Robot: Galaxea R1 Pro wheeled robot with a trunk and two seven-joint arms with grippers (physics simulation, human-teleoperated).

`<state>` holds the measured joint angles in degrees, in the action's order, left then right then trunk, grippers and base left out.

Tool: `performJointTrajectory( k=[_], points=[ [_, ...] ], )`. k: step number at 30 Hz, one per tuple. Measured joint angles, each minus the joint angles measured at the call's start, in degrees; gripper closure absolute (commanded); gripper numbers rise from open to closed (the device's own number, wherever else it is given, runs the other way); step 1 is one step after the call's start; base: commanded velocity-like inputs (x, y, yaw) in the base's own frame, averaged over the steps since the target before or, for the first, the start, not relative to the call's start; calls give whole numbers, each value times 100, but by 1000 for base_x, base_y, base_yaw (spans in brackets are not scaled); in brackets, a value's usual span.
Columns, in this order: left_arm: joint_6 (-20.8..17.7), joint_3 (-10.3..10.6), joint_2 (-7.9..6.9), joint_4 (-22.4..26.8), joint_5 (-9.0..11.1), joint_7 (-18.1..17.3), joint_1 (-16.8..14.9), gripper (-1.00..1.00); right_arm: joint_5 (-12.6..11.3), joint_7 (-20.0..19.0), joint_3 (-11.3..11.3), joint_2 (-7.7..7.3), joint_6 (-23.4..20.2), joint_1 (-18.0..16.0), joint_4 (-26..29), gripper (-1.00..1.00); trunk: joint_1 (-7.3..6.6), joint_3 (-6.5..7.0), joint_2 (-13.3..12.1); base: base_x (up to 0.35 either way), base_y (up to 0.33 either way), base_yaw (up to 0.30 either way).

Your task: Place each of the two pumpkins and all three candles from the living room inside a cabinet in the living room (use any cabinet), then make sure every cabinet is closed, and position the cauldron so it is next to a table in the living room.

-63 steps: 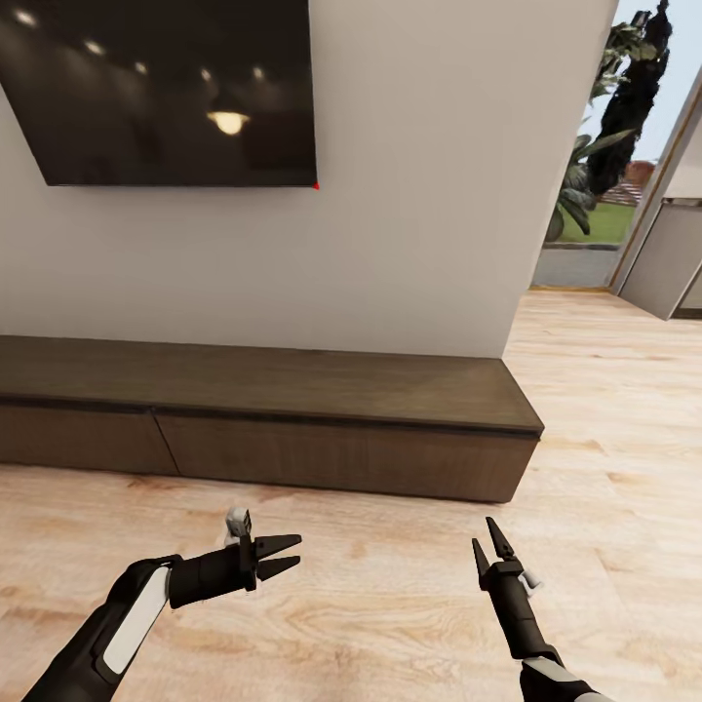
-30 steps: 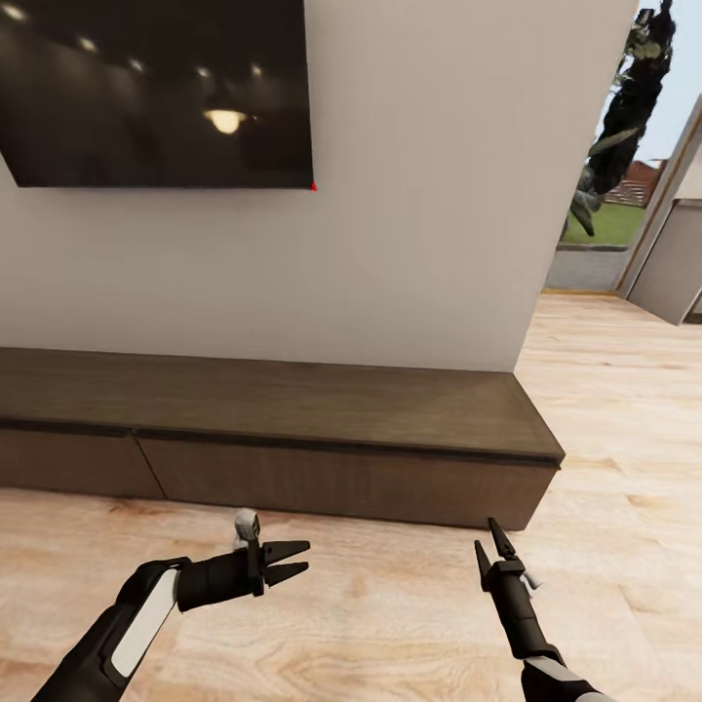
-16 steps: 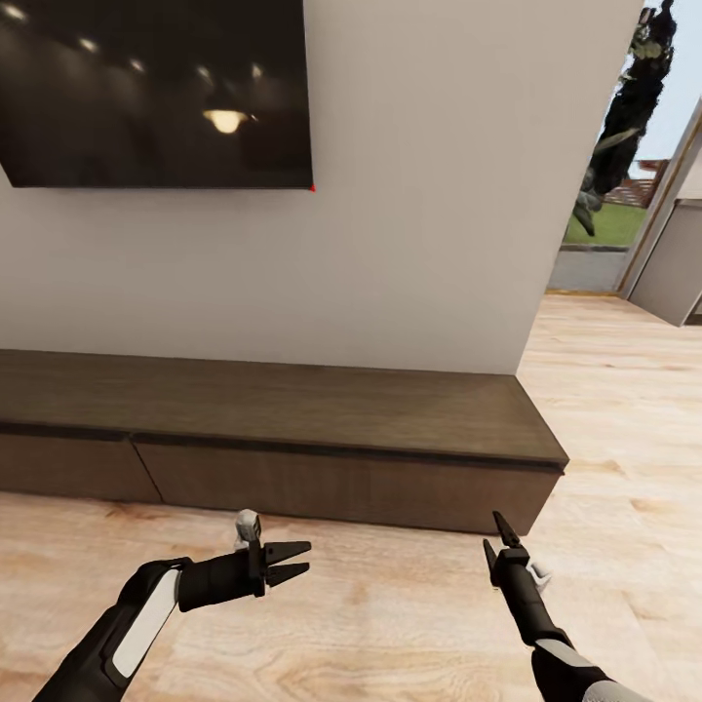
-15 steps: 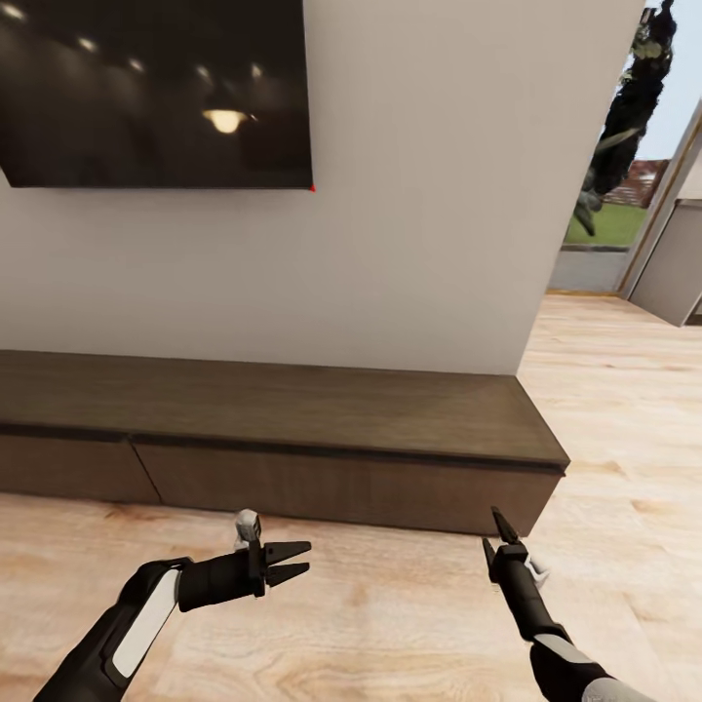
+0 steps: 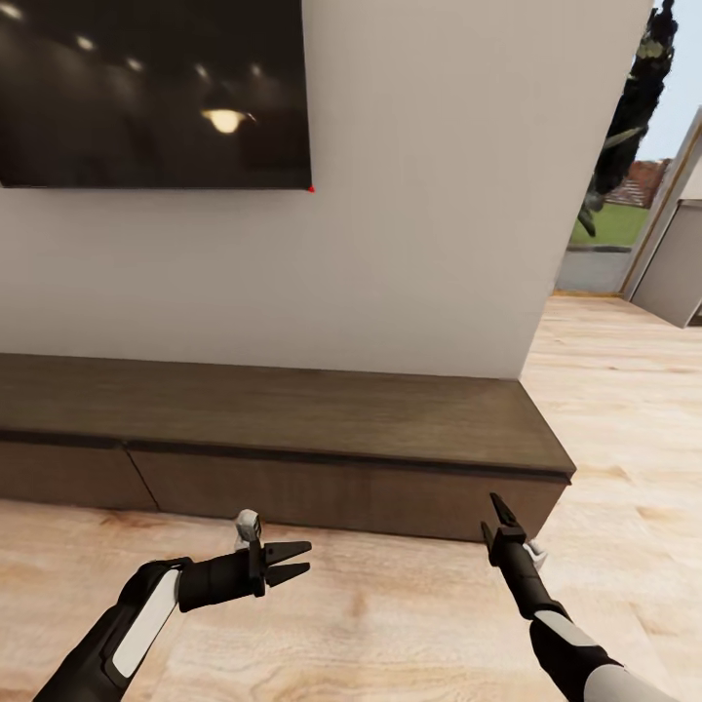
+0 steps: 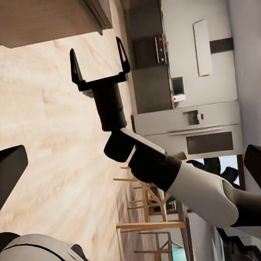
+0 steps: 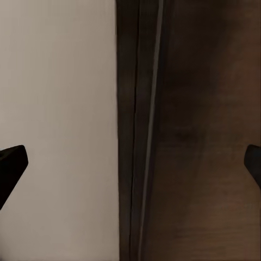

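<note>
Robot facing the closed cabinet (image 5: pixel 292 419)
Left gripper (image 5: pixel 300 563) and right gripper (image 6: pixel 100 56) both gape empty above the wood floor (image 5: pixel 409 614).

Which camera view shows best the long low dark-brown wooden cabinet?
The head view: the long low dark-brown wooden cabinet shows its plank top and flat drawer fronts. The right wrist view gives only a close patch; the left wrist view catches one corner.

Long low dark-brown wood cabinet (image 5: pixel 292 414), plank grain; pale oak plank floor (image 5: pixel 409 624); off-white wall (image 5: pixel 429 195); glossy black screen (image 5: pixel 146 93).
</note>
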<state>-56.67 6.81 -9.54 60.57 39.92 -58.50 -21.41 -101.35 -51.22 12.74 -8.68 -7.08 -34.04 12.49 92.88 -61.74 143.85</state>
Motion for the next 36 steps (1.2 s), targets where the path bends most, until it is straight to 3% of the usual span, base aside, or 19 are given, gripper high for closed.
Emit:
performJointTrajectory(
  k=[10, 36],
  points=[
    [0, 4, 0, 0, 0, 3, 0, -100, 0, 391, 3, -54, 0, -2, 428, -100, 0, 0, 0, 86, 0, 0],
    [5, 4, 0, 0, 0, 2, 0, -100, 9, 618, 9, -60, 21, -2, 514, -100, 1, 0, 0, 79, 0, 0]
  ],
)
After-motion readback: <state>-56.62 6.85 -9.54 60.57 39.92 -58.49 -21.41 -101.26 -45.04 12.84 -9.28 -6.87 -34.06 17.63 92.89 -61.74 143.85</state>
